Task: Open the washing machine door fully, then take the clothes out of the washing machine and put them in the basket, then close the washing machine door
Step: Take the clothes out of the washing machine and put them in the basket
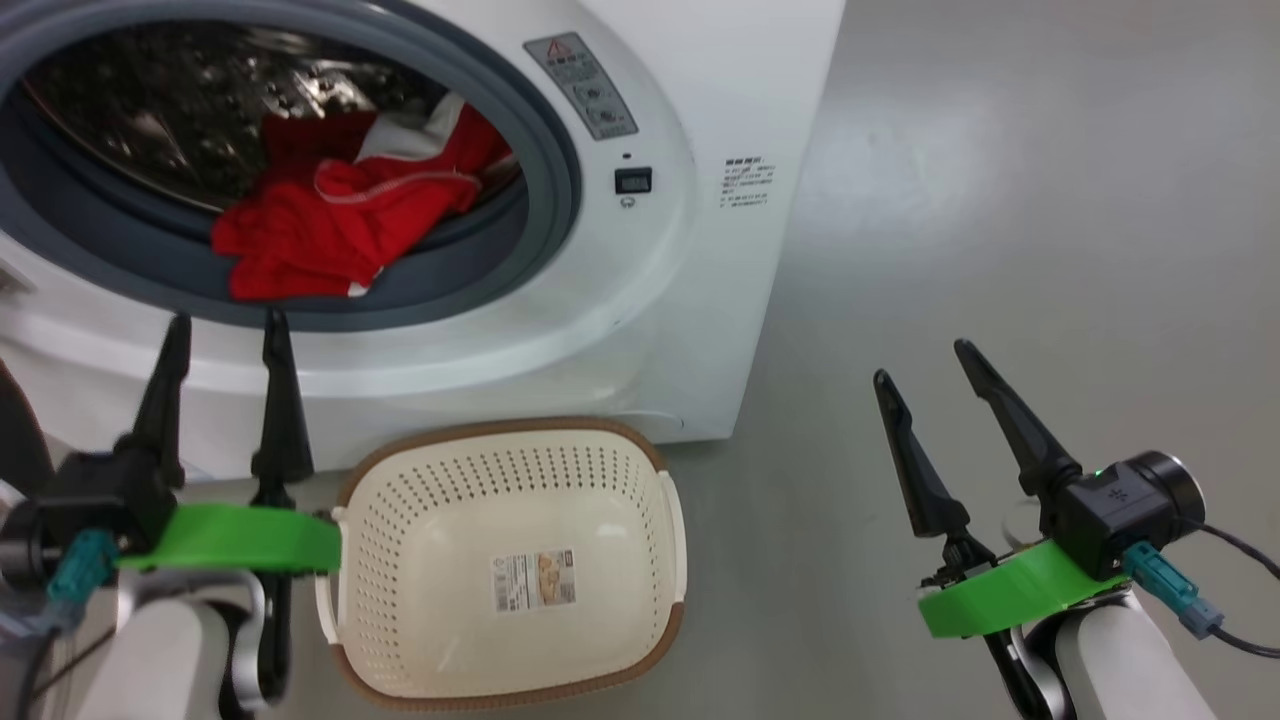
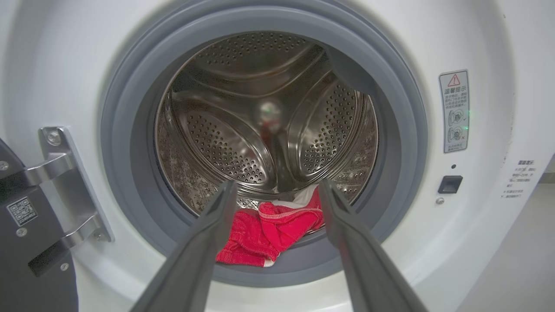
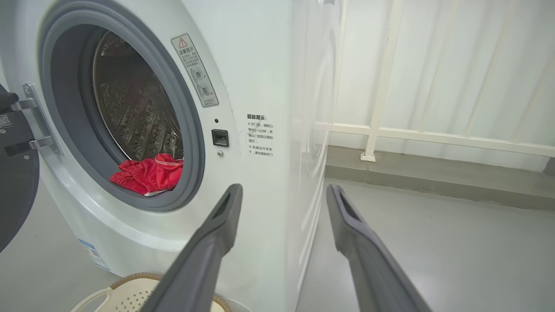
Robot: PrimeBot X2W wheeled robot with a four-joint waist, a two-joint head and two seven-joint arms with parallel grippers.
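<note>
Two grippers stand wide open and empty in the head view: the left gripper [image 1: 224,318] at the lower left, its tips just under the round opening of the washing machine [image 1: 700,110], and the right gripper [image 1: 920,360] at the lower right over the grey floor [image 1: 1000,250], well apart from the washer. Red clothes [image 1: 320,225] with a bit of white lie heaped at the front of the steel drum [image 1: 150,110], spilling onto the grey rubber ring [image 1: 480,270]. The basket [image 1: 500,428] sits on the floor just before the machine, nearer the left arm, a sticker [image 1: 535,580] on its bottom. In the left wrist view the spread fingers [image 2: 201,251] point straight at the red heap, and the washing machine door [image 2: 30,242] is swung out at the left edge on its metal hinge [image 2: 65,173]. In the right wrist view the parted fingers aim past the washer's right front corner toward a white railing [image 3: 390,130], with the clothes at the lip of the opening to the left
</note>
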